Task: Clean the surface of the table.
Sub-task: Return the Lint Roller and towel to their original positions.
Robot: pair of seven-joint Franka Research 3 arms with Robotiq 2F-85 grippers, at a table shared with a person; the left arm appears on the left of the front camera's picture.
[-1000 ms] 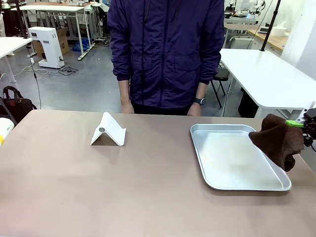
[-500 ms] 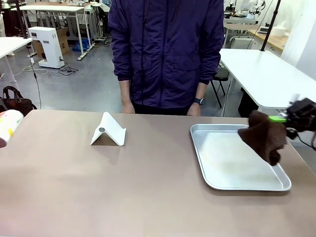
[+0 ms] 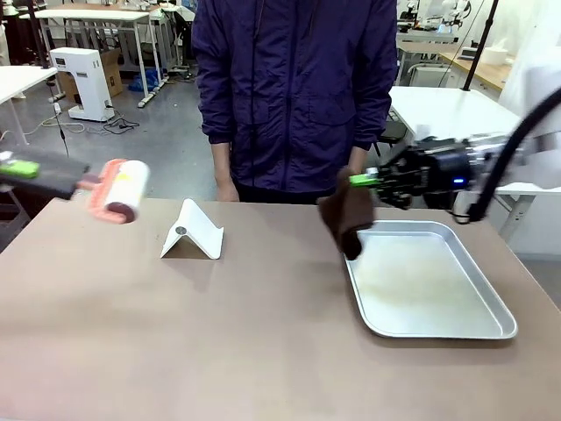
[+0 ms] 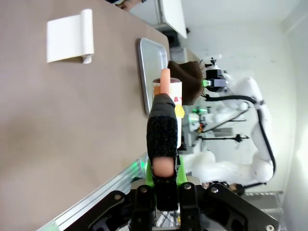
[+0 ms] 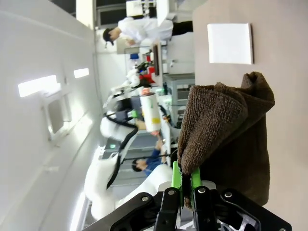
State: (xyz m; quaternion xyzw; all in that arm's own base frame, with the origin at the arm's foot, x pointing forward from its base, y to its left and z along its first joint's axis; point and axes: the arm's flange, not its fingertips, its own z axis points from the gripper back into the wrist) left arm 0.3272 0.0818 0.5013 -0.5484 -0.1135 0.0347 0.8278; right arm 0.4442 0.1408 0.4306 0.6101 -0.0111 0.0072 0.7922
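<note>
the brown tabletop (image 3: pixel 263 342) lies bare for wiping: right hand (image 3: pixel 364 180) grips a brown cloth (image 3: pixel 348 213), left hand (image 4: pixel 163 175) clamps a lint roller (image 3: pixel 118 190).

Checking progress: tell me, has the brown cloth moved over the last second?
Yes. The brown cloth, held in the right hand, travelled from the metal tray's right edge to its far-left corner.

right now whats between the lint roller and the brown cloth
In the front view, the white folded stand sits on the table between the lint roller in the left gripper and the brown cloth in the right gripper.
</note>
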